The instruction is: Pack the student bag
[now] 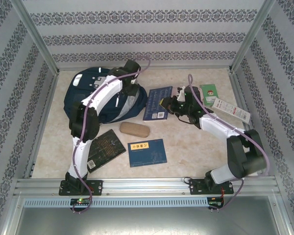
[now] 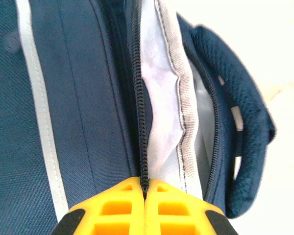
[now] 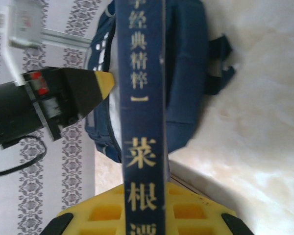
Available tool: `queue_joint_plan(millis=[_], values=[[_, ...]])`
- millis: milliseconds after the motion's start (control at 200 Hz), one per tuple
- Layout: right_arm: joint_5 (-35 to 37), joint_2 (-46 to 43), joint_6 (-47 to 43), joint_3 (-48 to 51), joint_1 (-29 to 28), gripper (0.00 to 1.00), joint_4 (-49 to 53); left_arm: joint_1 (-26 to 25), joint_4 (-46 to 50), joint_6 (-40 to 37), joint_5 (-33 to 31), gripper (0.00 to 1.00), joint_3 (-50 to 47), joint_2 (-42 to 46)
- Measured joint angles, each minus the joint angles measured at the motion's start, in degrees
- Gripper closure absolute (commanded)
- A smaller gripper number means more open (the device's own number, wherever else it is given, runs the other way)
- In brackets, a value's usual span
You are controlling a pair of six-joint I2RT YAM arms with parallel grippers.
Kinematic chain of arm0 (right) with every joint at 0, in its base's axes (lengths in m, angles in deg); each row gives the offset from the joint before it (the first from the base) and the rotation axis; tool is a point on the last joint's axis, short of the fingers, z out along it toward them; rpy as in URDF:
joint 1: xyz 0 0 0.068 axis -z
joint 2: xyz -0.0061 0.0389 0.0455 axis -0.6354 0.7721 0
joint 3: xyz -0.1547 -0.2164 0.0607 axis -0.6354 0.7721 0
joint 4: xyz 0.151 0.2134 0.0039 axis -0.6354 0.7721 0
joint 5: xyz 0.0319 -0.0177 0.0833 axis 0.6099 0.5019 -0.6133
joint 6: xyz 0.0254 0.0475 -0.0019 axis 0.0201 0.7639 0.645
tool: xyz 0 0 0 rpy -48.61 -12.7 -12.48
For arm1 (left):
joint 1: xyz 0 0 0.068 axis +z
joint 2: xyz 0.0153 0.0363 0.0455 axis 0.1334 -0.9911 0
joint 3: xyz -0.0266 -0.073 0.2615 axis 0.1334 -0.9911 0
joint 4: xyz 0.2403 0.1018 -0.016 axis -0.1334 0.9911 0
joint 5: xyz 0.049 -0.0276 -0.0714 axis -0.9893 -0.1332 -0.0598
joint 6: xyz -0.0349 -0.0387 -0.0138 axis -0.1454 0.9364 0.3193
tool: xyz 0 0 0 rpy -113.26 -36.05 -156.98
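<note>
student bag (image 1: 74,100): far left, soft floppy fabric, probably light | left gripper (image 2: 145,188): closed tight on its zip edge (image 2: 140,117), a sound hold for spreading the opening | right gripper (image 3: 144,196): clamped on navy book (image 3: 143,98), right of bag

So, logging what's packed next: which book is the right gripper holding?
The navy book with gold spine lettering, beside the student bag, in the right gripper; the brighter blue book and black book lie free.
</note>
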Motion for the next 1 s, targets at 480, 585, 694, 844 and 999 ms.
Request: queue_joint_plan(millis=[480,585,694,844,999], values=[[4.52,25.22,9.6,-22.64,-8.76,1.0,-15.56,5.86,2.27,-0.04,3.1,1.0,4.2,10.93],[5.46,31.52,11.54,-28.33,-10.78,1.0,-17.07,6.51,2.45,-0.24,5.18,1.0,4.35,11.61],[6.67,37.99,13.57,-35.69,-13.18,1.0,-17.49,6.95,2.51,-0.24,7.69,1.0,4.63,11.78],[8.39,45.33,15.69,-45.77,-16.37,1.0,-17.27,8.28,2.51,-0.17,11.23,1.0,4.68,12.02],[11.06,52.09,16.98,-55.12,-18.84,1.0,-15.3,9.01,2.51,0.66,14.14,1.0,4.83,12.37]])
